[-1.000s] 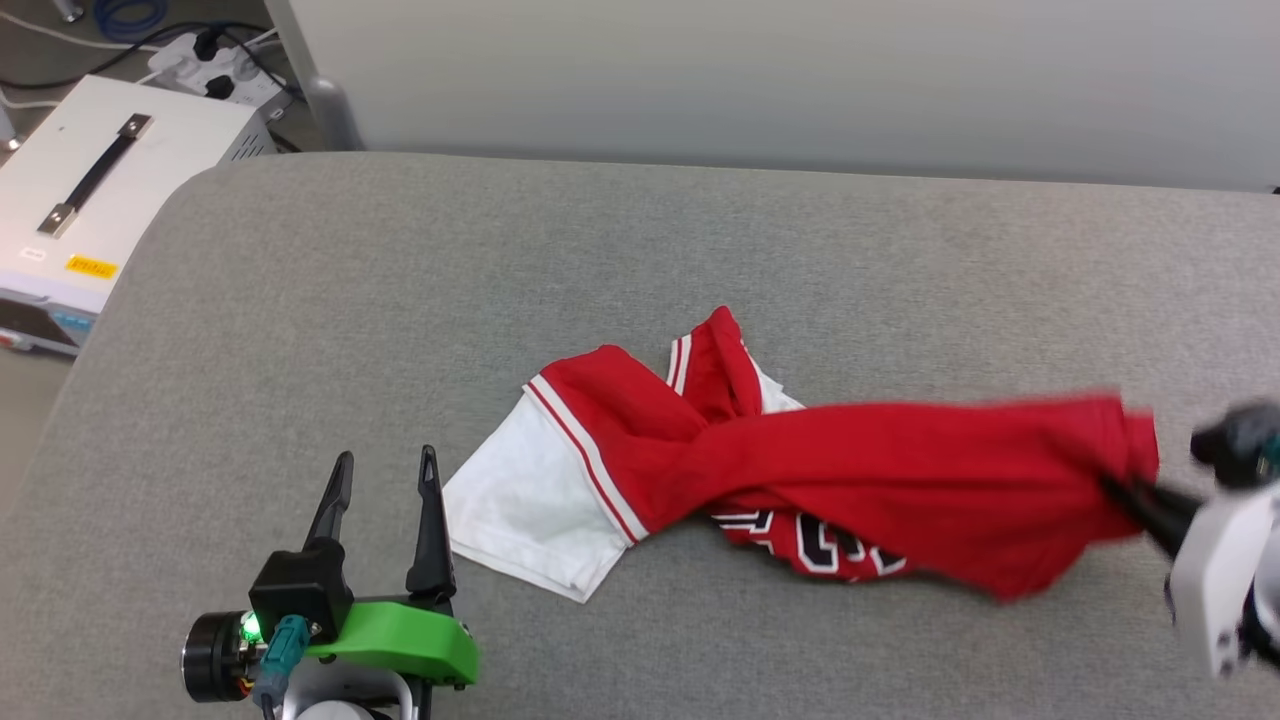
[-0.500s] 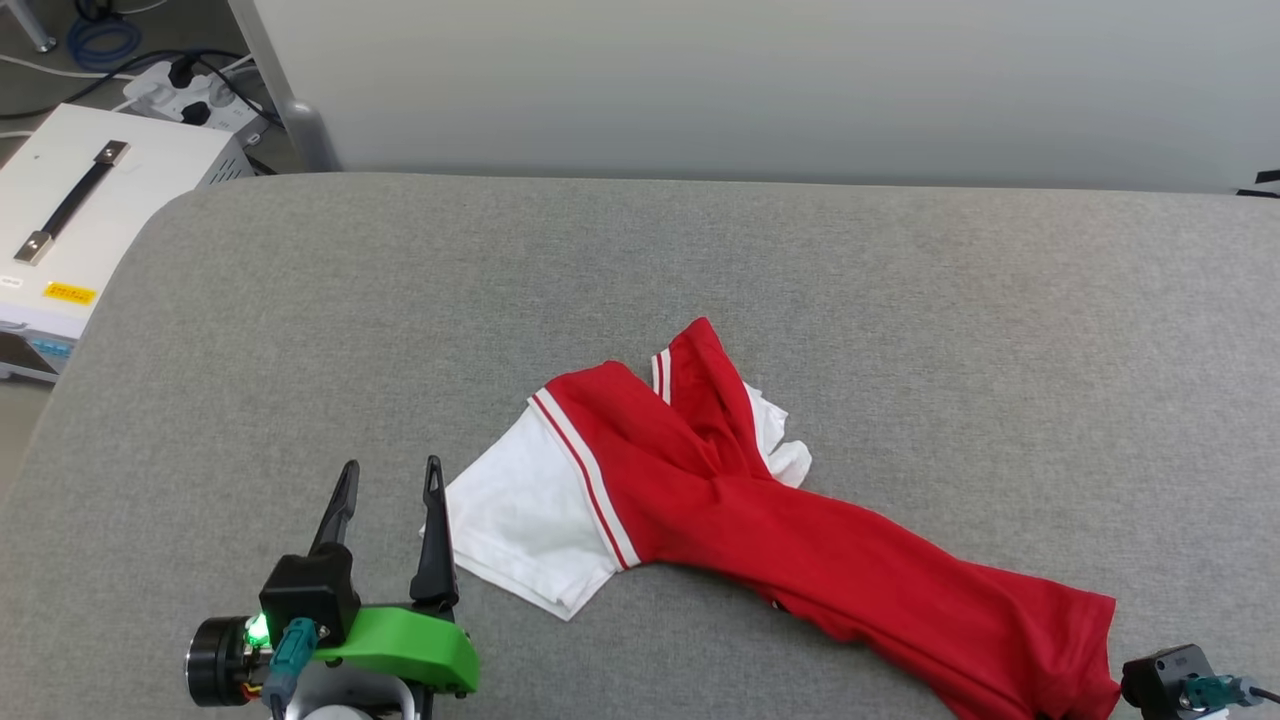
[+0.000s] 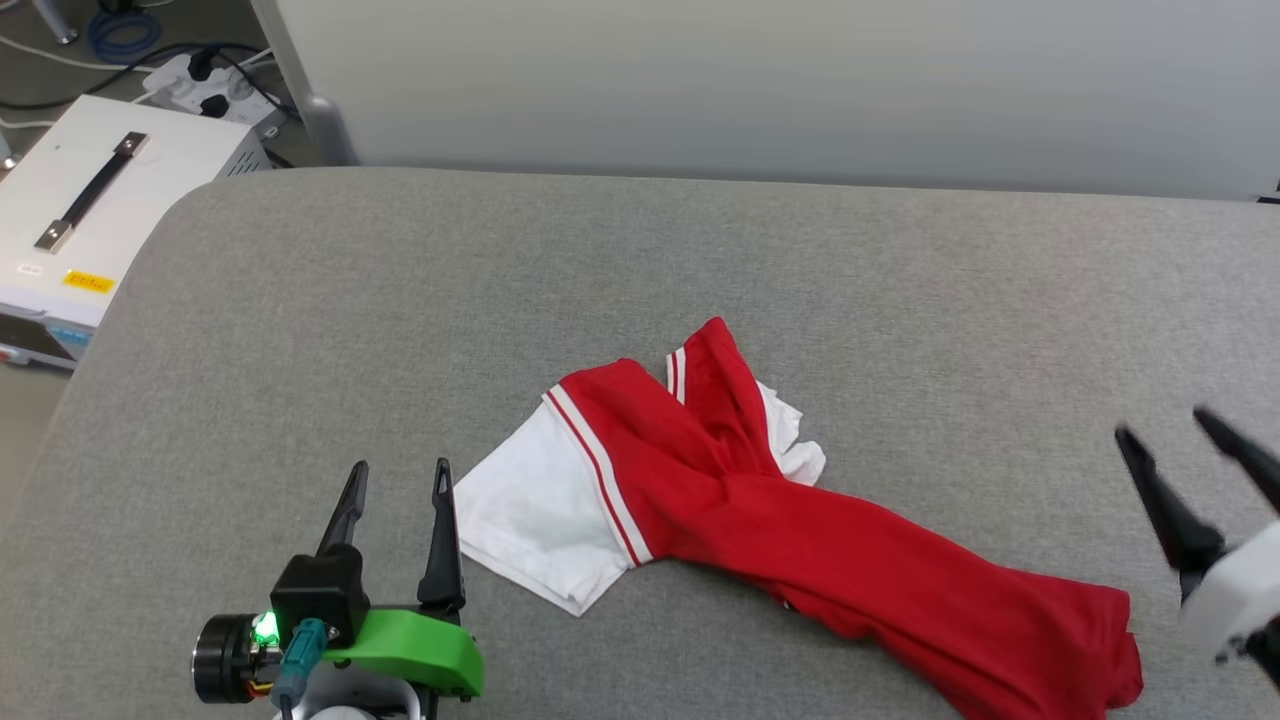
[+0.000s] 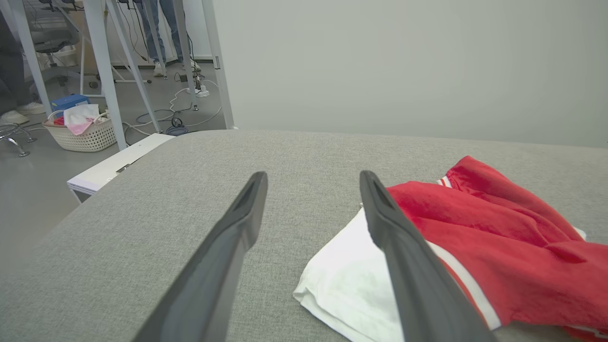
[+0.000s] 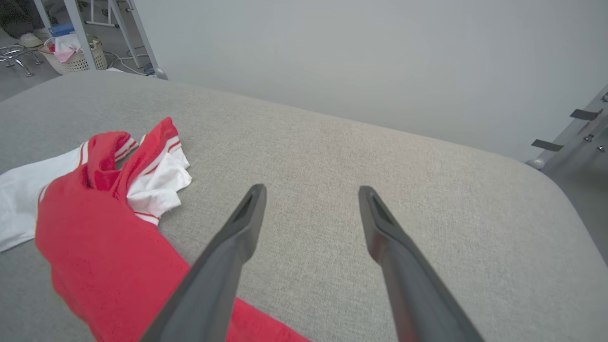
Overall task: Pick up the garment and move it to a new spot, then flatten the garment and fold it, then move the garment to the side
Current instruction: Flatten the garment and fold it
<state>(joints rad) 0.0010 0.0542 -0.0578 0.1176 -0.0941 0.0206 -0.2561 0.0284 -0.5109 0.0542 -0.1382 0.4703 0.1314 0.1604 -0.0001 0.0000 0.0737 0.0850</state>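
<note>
Nothing is folded yet: the garment [image 3: 800, 540] is seen twisted on the counter [image 3: 500, 280], with left pincer [image 3: 401, 464] and right pincer [image 3: 1162, 422] spread, empty

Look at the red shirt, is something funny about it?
Yes. The garment lies twisted like a rope across the grey table, not flat. One white sleeve is spread out; the other sleeve is bunched up against the red cloth.
</note>
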